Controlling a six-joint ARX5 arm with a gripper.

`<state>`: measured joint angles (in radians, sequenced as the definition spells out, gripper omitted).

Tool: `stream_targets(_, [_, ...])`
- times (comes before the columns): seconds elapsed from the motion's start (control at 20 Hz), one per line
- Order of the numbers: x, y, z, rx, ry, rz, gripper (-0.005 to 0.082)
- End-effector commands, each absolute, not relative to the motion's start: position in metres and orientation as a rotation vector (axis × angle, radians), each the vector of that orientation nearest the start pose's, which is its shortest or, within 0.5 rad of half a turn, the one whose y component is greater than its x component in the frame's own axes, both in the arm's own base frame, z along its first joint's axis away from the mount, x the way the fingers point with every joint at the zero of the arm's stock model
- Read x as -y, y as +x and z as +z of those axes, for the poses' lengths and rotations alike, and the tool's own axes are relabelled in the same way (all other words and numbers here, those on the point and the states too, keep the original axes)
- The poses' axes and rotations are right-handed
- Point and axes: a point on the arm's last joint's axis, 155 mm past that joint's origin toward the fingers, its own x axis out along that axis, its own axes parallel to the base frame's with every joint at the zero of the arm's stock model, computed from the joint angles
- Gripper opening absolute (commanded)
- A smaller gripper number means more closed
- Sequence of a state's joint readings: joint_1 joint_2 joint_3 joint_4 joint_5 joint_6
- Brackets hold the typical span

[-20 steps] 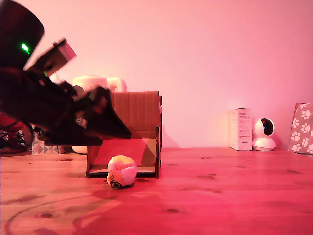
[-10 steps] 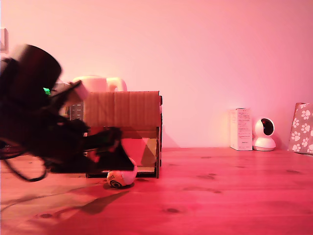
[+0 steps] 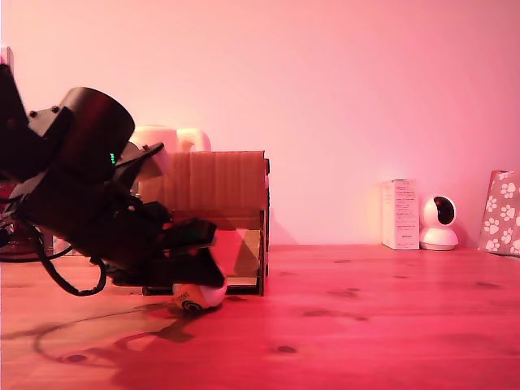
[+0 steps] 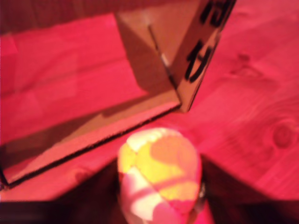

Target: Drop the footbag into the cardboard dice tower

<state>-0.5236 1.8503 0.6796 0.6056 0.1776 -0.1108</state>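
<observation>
The footbag, a small cream, yellow and orange ball with a dark ring logo, lies on the wooden table just in front of the cardboard dice tower. My gripper is low over it from the exterior view's left. It is open, with a dark finger on either side of the ball. The wrist view shows the footbag close up between the gripper fingers, though the image is blurred. Behind the ball is the dice tower's wide front opening and sloped inner ramp.
At the exterior view's right, a white box, a round white camera and a paw-print box stand along the wall. A cream object sits behind the tower. Cables trail under the arm.
The arm has dropped and swung down toward the table. The gripper moved from above the tower's front to low around the footbag, which has stayed in place.
</observation>
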Motion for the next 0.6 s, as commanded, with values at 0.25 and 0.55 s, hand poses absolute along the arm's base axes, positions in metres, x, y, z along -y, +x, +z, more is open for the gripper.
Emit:
stream_targets(0.25, [0.263, 0.37, 0.035, -0.648, -0.008, -0.7, 0.0069])
stream_targets(0.55, [0.257, 0.342, 0.083, -0.676, -0.019, -0.747, 0.0069])
